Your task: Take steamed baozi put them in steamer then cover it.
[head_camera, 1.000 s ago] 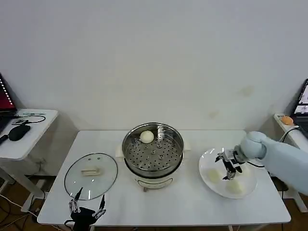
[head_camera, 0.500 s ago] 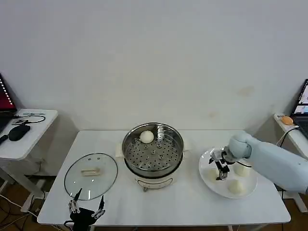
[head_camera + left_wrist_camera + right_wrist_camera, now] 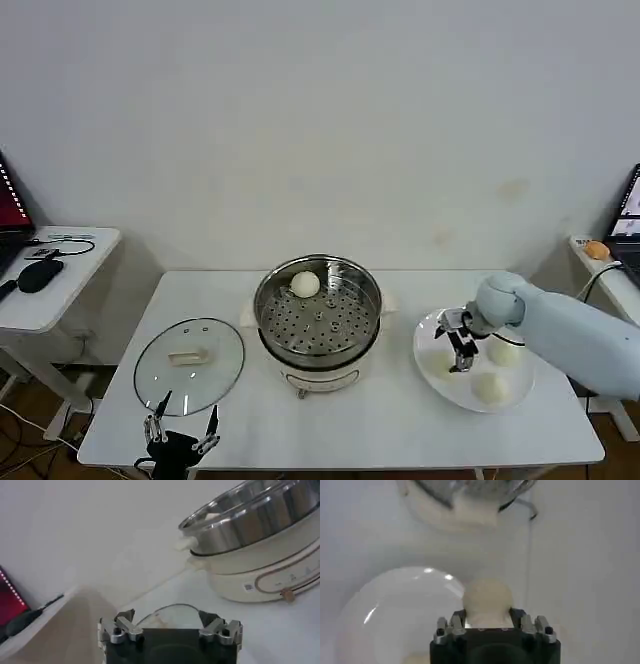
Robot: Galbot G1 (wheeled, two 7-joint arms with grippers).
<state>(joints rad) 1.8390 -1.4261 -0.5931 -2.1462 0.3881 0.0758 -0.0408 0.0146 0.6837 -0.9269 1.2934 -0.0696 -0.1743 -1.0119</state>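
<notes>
Right pincer [image 3: 459,352] lowered, spread; left pincer [image 3: 181,432] parked open.

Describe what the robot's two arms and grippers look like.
The right arm has a smooth pale blue-grey shell with a rounded joint. The right gripper is black with silver metal fittings. The left gripper has a black body, silver bolted finger mounts and thin dark fingers.

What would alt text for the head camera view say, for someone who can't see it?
The right hand reaches down over a white plate holding steamed baozi, at a bun on the plate's steamer side. Mid-table, the open steamer holds one baozi; its glass lid lies flat beside it, with the left hand at the table's near edge.
</notes>
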